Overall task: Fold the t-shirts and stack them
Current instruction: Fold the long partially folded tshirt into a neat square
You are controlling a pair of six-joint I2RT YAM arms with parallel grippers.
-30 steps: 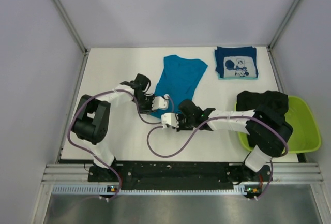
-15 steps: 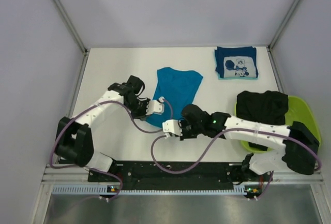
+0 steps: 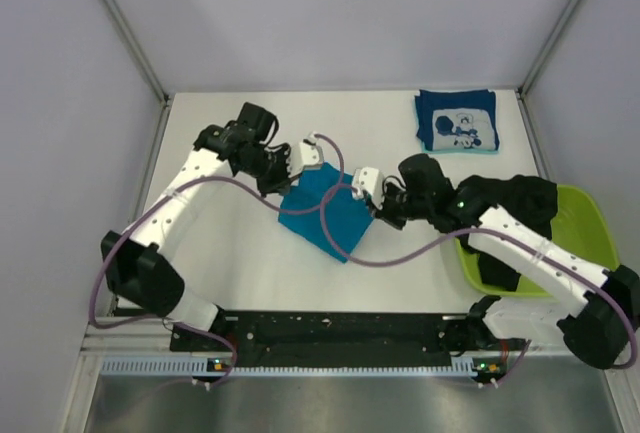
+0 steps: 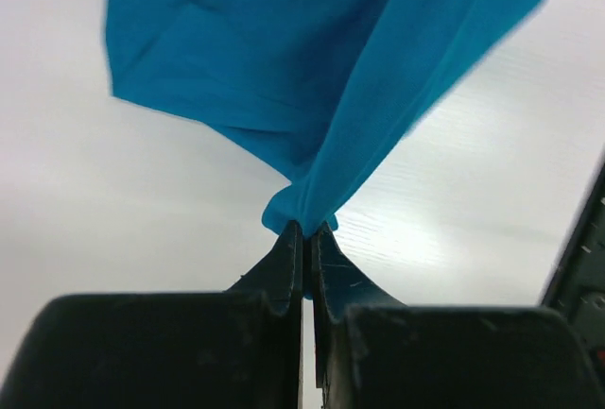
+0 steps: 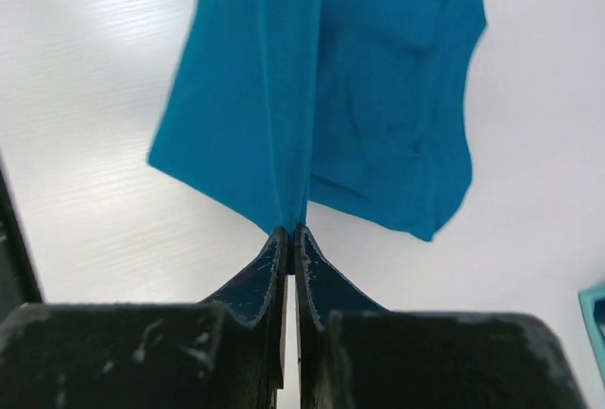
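Both arms are in at the centre of the frame. The left end effector (image 3: 297, 175) is clenched on an upper corner of the plain teal-blue cloth t-shirt (image 3: 325, 215). The right end effector (image 3: 360, 196) is clamped on the opposite corner. Each wrist view shows the same thing: black fingers pressed together on a thin pinch of teal fabric, and the shirt fanning away from them over the white desk (image 3: 230, 243).

The shirt sits mid-desk as a slack diamond strung between the two grips, its lower point towards the bottom of the frame. How much of it is off the surface, I can't tell.

The folded navy t-shirt with the white cartoon print (image 3: 457, 121) waits at upper right. The black t-shirt (image 3: 505, 203) is slumped over the rim of the lime-green plastic basin (image 3: 590, 243) at right.

Now the worries. Those pinches look slim, so a quick pull apart could slide a corner out and the fold would collapse. The purple cables (image 3: 335, 198) loop across the cloth and could snag or drag it out of line. The two wrists are near each other, so a careless swing risks a bump. Creases also show in the fabric, and if they get laid down as they are, the fold will likely come out lopsided.
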